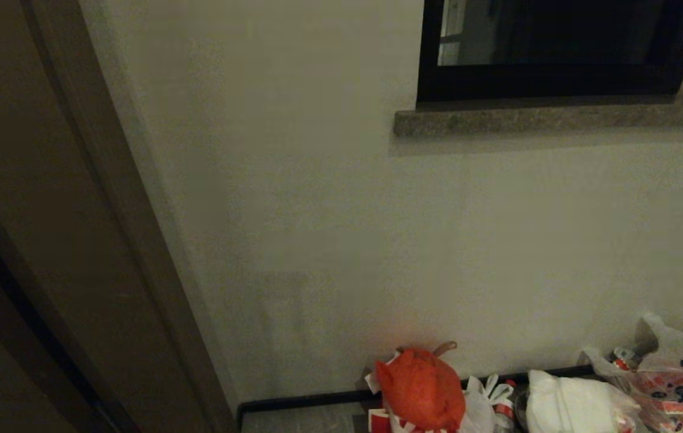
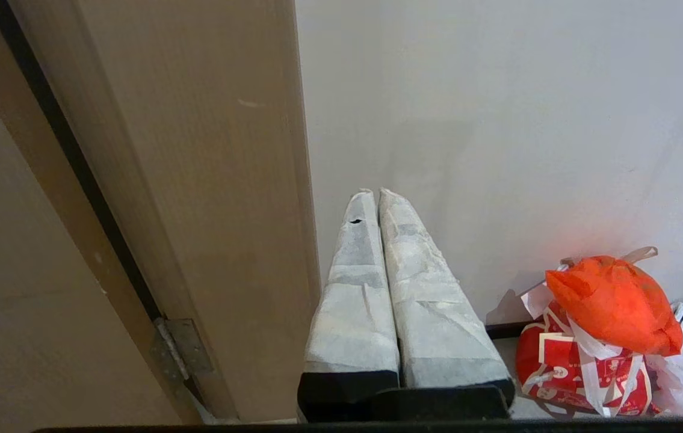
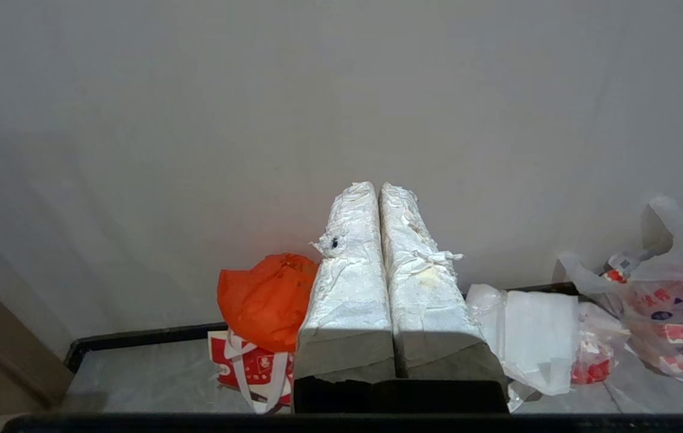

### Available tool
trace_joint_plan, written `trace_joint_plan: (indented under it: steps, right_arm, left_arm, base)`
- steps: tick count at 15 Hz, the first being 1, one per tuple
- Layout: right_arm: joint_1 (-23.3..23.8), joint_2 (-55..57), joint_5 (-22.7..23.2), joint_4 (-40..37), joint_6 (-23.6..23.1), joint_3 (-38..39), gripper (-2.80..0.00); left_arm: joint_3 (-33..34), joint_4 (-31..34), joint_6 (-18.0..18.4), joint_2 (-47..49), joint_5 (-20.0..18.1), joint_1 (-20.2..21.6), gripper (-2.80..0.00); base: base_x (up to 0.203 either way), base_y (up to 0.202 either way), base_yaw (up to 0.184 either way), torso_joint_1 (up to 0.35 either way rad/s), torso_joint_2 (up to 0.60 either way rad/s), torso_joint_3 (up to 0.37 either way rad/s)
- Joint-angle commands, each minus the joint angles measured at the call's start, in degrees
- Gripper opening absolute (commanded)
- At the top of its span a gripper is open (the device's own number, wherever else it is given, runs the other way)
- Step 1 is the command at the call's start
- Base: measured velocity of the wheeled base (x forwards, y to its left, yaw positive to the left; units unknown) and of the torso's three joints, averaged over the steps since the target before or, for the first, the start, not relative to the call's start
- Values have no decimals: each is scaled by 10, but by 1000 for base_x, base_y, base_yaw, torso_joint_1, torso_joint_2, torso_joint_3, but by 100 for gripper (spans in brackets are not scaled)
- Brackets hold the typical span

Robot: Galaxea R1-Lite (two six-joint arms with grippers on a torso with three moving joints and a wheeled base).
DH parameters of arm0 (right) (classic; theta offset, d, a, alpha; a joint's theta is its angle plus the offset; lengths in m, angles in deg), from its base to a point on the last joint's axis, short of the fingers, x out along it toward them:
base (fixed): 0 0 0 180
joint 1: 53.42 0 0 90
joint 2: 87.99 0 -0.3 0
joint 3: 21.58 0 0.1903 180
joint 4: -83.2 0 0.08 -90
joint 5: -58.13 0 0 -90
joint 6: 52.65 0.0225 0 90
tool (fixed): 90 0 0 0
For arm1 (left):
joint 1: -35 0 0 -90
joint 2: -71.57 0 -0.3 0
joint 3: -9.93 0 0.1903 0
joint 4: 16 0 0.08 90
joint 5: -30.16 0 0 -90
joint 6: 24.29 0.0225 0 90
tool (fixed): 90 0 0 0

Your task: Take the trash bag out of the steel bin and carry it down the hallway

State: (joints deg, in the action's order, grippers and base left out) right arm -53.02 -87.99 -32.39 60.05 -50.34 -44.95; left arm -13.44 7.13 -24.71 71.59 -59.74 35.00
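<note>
Wrist views are showing both the left gripper [image 2: 375,192] and right gripper [image 3: 377,185] pressed together, empty, facing the wall beside an orange-red bag [image 3: 266,297].

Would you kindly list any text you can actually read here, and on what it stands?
None can be read.
White bag with red-blue print: red and blue characters, too blurred.
Red-and-white bag under the orange-red bag: white marks, too small.
Bottle: label illegible.

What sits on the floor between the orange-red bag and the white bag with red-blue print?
A plain white bag lies between the orange-red bag and the printed bag, clearest in the right wrist view.
</note>
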Motion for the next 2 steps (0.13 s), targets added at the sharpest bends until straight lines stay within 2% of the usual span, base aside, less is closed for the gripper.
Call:
trace_joint_plan:
  steps: [1, 2]
  right_arm:
    - [0, 1, 0, 0, 0, 1, -280]
    - [0, 1, 0, 0, 0, 1, -280]
  left_arm:
    - [1, 0, 0, 1, 0, 0, -280]
    - [1, 0, 0, 1, 0, 0, -280]
  base:
    - [0, 0, 0, 0, 0, 0]
    - [0, 0, 0, 0, 0, 0]
